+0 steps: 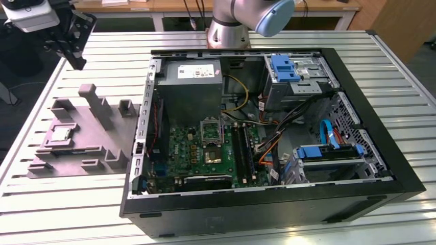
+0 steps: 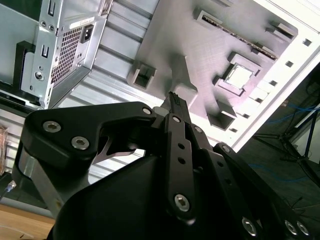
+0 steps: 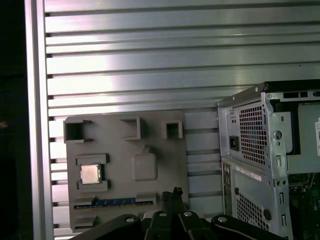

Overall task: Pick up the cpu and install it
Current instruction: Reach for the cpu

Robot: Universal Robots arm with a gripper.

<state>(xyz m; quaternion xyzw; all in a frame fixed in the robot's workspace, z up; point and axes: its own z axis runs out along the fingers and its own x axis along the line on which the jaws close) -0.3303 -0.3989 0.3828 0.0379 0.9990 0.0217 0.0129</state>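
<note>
Gripper [image 1: 76,60] hangs in the air over the surface [image 1: 116,56], near its edge on the exterior view's left, and touches nothing. The jaws read as pressed together with nothing between them: in the first wrist view the two fingers meet at one tip [image 3: 176,194], and in the second wrist view the same dark tip [image 2: 174,100] points toward the grey fixture tray [image 2: 170,35]. The cpu [image 1: 60,134] lies flat in a square raised pocket of that tray [image 1: 89,138], silvery top up, on the tray's side toward the surface's edge at the exterior view's left. In both wrist views it sits in the same pocket [image 3: 90,173] [image 2: 240,76], well apart from the fingertips. The tray rests on the surface just beside the open computer case [image 1: 272,194], which takes up the middle of the surface and its side on the exterior view's right. A long thin strip with blue markings [image 3: 112,202] lies in a slot of the tray near the cpu. Inside the case, the green motherboard [image 1: 197,153] carries a brownish square chip [image 1: 213,155], and the grey power supply [image 1: 194,87] sits beyond it. The arm's base [image 1: 232,25] stands at the surface's far edge behind the case.
</note>
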